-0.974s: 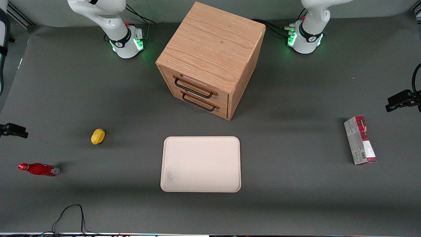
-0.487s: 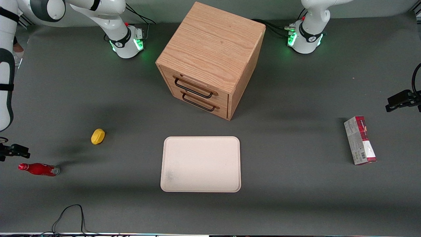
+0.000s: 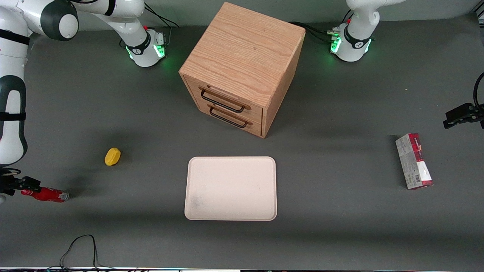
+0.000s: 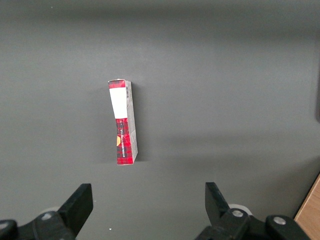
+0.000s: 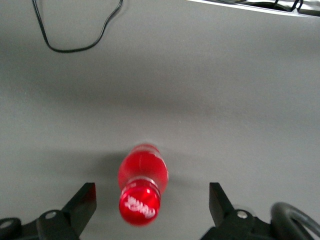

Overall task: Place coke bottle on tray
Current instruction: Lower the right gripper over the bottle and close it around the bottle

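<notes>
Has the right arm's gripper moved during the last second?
Yes. The gripper, fingers open, has come nearer the front camera, from level with the yellow object down to the cap end of the coke bottle, which lies on the table.

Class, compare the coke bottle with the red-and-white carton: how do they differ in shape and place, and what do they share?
The coke bottle is slim and rounded; the carton is a flat-sided box. The bottle lies toward the working arm's end of the table, the carton toward the parked arm's. The open pincer hovers over the bottle's cap; nothing is near the carton. Both lie on the table, off the tray.
</notes>
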